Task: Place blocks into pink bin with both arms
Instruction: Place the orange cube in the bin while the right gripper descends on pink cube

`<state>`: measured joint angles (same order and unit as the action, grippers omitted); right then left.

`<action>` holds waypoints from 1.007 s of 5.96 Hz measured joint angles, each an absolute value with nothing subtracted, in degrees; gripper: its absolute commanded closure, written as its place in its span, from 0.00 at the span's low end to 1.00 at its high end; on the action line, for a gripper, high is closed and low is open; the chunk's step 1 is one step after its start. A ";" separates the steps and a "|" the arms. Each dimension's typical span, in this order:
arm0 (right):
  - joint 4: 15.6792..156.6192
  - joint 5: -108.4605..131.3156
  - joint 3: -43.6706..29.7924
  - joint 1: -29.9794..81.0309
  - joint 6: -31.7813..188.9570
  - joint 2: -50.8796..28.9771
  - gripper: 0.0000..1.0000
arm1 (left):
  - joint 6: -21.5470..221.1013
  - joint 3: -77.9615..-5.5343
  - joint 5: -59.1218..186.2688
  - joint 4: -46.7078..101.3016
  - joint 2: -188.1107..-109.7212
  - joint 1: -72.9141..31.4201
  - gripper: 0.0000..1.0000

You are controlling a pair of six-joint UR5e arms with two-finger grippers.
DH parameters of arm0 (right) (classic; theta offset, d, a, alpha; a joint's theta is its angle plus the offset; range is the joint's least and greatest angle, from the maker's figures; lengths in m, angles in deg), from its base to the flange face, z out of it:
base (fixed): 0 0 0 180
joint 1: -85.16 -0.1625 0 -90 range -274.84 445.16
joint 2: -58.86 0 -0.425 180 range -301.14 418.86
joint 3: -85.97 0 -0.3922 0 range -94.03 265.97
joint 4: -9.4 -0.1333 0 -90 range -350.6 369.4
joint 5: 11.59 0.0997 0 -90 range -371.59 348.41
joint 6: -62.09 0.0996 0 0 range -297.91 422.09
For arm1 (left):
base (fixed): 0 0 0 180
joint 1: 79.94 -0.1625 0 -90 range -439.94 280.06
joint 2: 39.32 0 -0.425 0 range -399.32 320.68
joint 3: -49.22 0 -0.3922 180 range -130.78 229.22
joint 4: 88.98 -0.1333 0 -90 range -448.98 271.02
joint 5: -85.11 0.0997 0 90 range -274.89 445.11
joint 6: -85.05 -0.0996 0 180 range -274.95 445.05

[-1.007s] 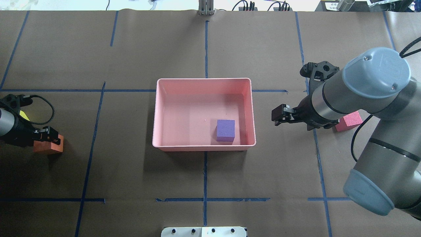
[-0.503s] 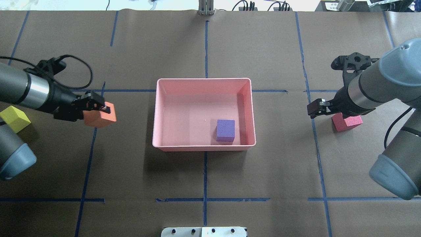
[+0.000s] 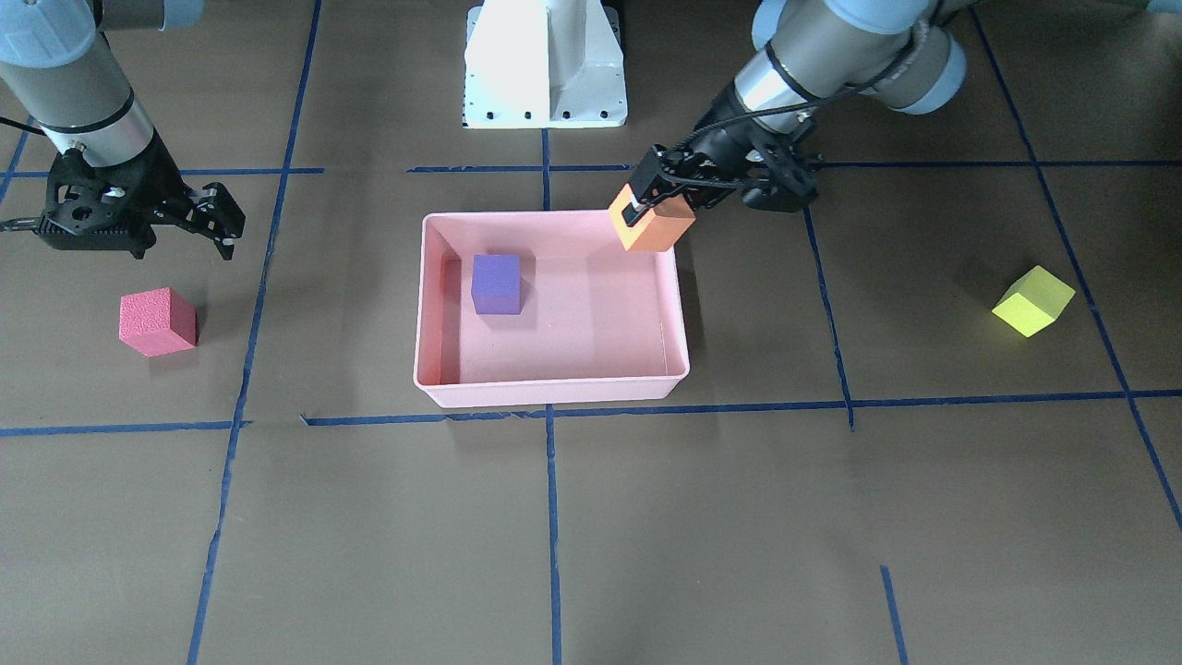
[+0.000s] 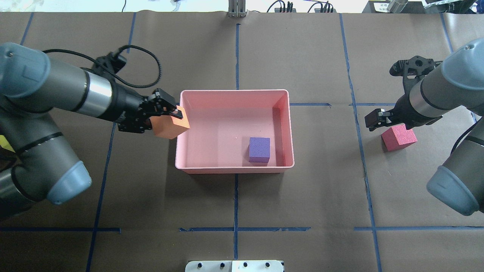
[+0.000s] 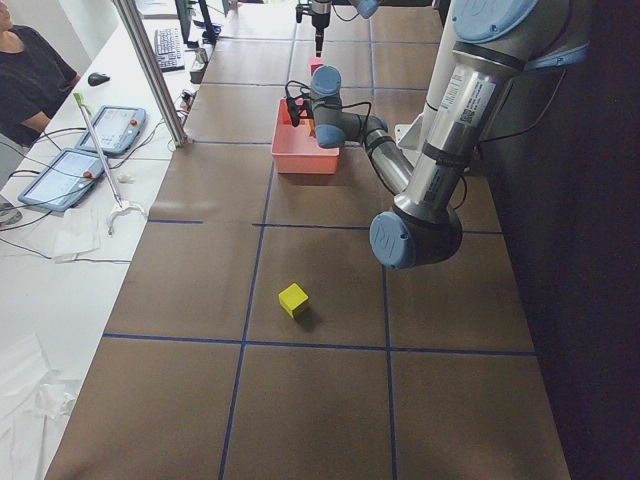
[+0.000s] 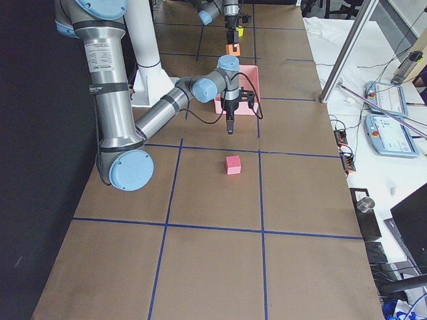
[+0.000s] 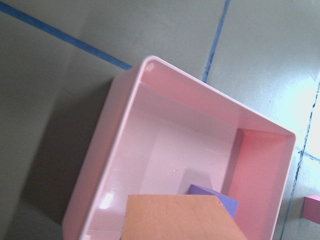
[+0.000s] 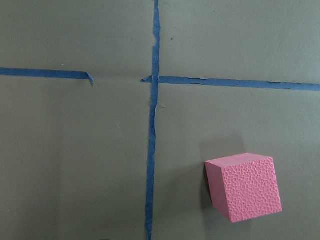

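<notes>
Clamping orange block (image 3: 657, 231), left hand (image 3: 635, 211), over pink bin (image 3: 545, 392) rim | right hand (image 4: 372, 121) spread, red-pink block (image 4: 399, 137) near

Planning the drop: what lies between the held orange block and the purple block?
Only bare pink bin floor separates the orange block and purple block, clearest in the overhead view.

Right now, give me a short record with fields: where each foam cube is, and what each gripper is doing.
pale pink plastic bin: table centre
purple foam cube: inside the bin
orange foam cube: held over the bin's left rim, not released
red-pink foam cube: on the table, close to the right gripper
yellow-green foam cube: on the table, robot's left
left gripper: shut on the orange foam cube
right gripper: open, empty
</notes>
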<state>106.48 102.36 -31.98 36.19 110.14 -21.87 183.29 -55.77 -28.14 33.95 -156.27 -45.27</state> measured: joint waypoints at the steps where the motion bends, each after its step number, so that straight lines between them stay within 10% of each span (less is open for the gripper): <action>1: 106.48 102.45 -30.06 35.51 108.36 -21.42 0.00 | 183.16 -52.44 -23.70 32.51 -158.68 -48.01 0.85; 3: 100.92 102.68 -24.85 35.07 107.20 -21.40 0.00 | 181.48 -46.59 -19.78 31.90 -160.99 -50.95 0.02; 6: 94.45 103.72 -19.25 34.50 101.52 -23.72 0.00 | 179.83 -45.33 -17.60 31.81 -162.33 -52.29 0.00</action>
